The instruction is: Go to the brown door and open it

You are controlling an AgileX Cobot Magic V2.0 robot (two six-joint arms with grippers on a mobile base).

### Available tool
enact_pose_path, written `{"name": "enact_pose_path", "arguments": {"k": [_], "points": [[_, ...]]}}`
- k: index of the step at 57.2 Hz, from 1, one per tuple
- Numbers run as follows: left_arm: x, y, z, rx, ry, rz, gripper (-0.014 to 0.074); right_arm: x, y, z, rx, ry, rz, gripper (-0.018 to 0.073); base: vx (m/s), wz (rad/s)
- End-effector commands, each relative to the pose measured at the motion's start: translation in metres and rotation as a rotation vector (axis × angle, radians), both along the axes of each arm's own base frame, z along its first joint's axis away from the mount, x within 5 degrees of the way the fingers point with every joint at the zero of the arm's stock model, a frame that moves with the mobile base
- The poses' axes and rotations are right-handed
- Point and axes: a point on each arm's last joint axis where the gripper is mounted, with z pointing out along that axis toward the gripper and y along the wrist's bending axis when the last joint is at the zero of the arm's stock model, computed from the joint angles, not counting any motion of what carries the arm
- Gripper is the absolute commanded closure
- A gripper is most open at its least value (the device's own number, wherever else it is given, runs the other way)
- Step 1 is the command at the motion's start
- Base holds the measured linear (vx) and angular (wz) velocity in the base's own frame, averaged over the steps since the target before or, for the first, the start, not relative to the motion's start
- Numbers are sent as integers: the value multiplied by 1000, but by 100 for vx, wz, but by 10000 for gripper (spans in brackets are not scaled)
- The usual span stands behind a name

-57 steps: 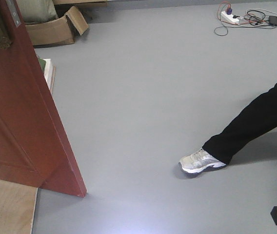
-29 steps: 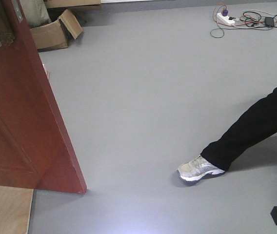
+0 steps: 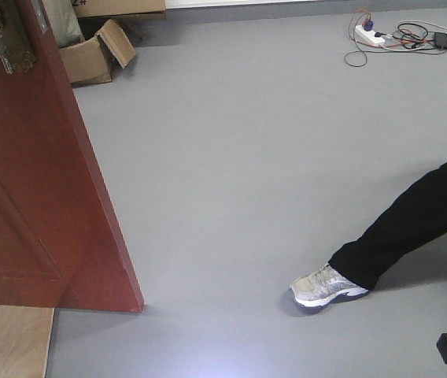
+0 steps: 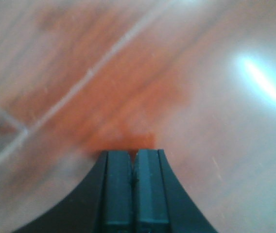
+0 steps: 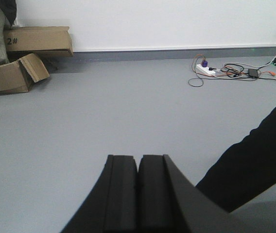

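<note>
In the front view the reddish-brown panelled wooden door (image 3: 35, 173) is standing ajar at left on grey floor, while the left wrist view is showing the black left gripper (image 4: 133, 170), jaws pressed together, facing its blurred surface, and the right wrist view the black right gripper (image 5: 138, 174), jaws likewise closed, facing open floor.

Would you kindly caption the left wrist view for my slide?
Shut left gripper facing the blurred reddish panel of the brown door at close range.

Object: brown door (image 3: 42, 181)
Look: reddish-brown wood, recessed panels, brass lock plate near top left
Pose: upright, swung open, bottom corner on the grey floor
Place: left side of front view
Left wrist view: blurred, close-up wood
</note>
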Motion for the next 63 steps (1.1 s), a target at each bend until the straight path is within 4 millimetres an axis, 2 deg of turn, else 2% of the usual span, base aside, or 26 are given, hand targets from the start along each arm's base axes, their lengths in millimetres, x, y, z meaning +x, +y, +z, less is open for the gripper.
{"name": "enact_pose_path", "arguments": {"k": [1,63], "points": [[-17,-9,27,-13,-85,-17,600,1,0,6,-13,-88,-1,559,11,3],[-17,-9,27,-13,-85,-17,600,1,0,6,-13,-88,-1,559,11,5]]}}
